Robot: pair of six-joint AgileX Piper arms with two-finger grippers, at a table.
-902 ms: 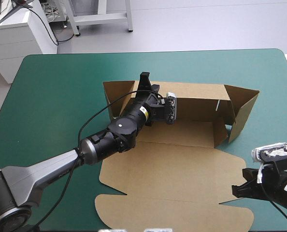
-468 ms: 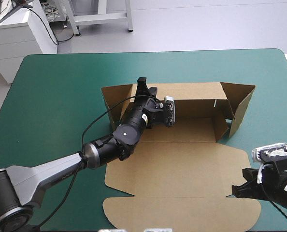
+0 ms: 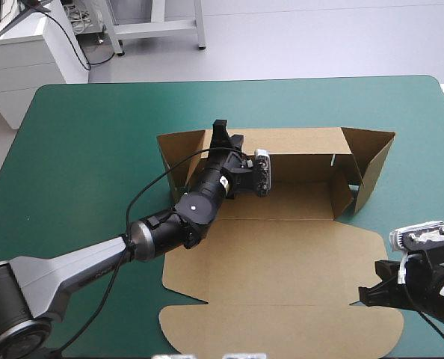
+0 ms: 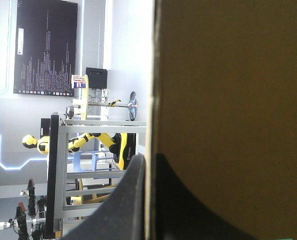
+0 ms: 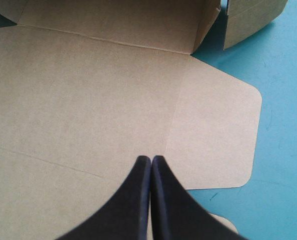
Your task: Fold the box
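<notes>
left fingers clamped on box far wall; right fingers pressed together, empty, over its flat lid.

Left arm is stretched long and diagonal from the near-left corner, its wrist straight out. The left hand is pinched onto the box wall. Right arm is tucked low at near right, with the right hand fingers pressed together into a point.

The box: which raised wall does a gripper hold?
The box's long far wall: the left gripper is shut on its top edge; the end walls stand free.
</notes>
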